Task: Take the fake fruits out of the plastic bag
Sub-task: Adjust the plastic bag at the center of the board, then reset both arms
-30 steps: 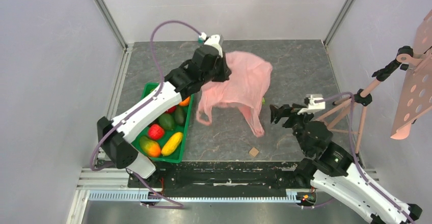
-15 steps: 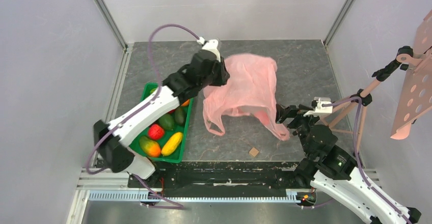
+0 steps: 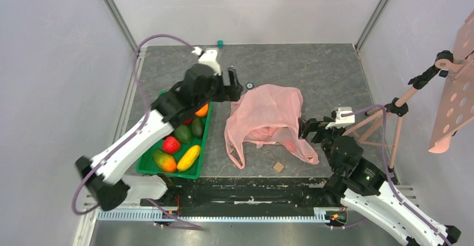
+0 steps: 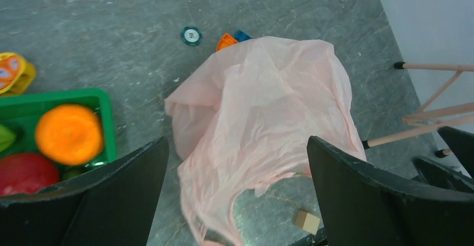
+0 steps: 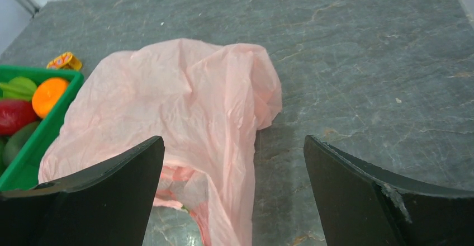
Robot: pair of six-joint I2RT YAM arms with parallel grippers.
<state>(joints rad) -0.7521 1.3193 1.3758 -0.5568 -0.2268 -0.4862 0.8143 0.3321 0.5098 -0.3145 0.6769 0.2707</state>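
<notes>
The pink plastic bag [image 3: 267, 116] lies crumpled on the grey table, held by neither gripper; its loop handles trail toward the near edge. My left gripper [image 3: 233, 85] hovers open just left of the bag's far corner, and the bag [image 4: 262, 112] shows beyond its empty fingers [image 4: 237, 145]. My right gripper [image 3: 306, 129] stands open at the bag's right edge, facing the bag [image 5: 184, 100], with nothing between its fingers [image 5: 233, 141]. A mango-like fruit [image 3: 164, 160] and a red fruit [image 3: 171, 145] lie in the green tray [image 3: 146, 169]. What the bag holds is hidden.
The tray also carries an orange ball [image 3: 202, 110], a yellow fruit [image 3: 188, 157] and dark green avocados [image 3: 183, 133]. A tan block [image 3: 278, 166], a round chip [image 3: 249, 85] and a teal cube [image 3: 220, 43] lie on the table. A pink stand [image 3: 391, 114] is at right.
My left gripper opened and let go of the bag, then drew back to the left. The bag dropped and settled on the table. My right gripper stayed open beside it.
</notes>
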